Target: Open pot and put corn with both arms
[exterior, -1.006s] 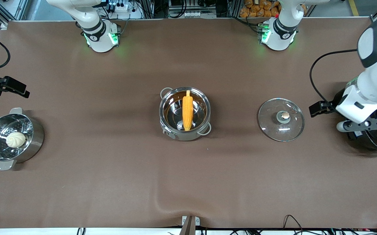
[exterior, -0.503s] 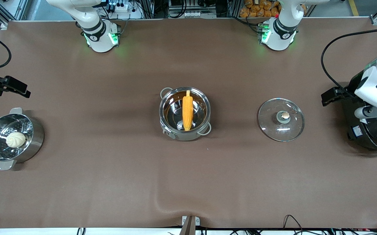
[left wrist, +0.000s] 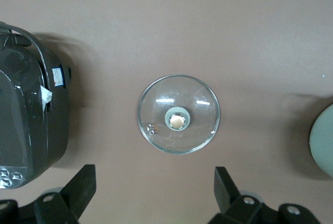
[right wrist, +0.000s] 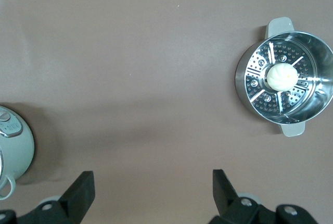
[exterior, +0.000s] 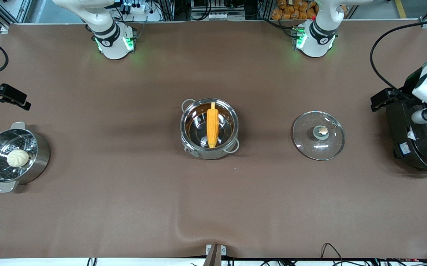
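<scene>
One corn (exterior: 212, 125) lies in the open pot (exterior: 187, 138)

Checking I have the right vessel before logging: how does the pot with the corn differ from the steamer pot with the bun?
The pot stands mid-table with light grey loop handles and a smooth inside; the steamer pot stands at the right arm's end with flat tab handles and a perforated insert. The pot holds the corn; the steamer pot holds a white bun. Both are shiny steel, round and uncovered.

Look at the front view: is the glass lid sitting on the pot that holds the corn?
No. The glass lid lies flat on the table beside the pot, toward the left arm's end, and the corn rests in the open pot.
</scene>
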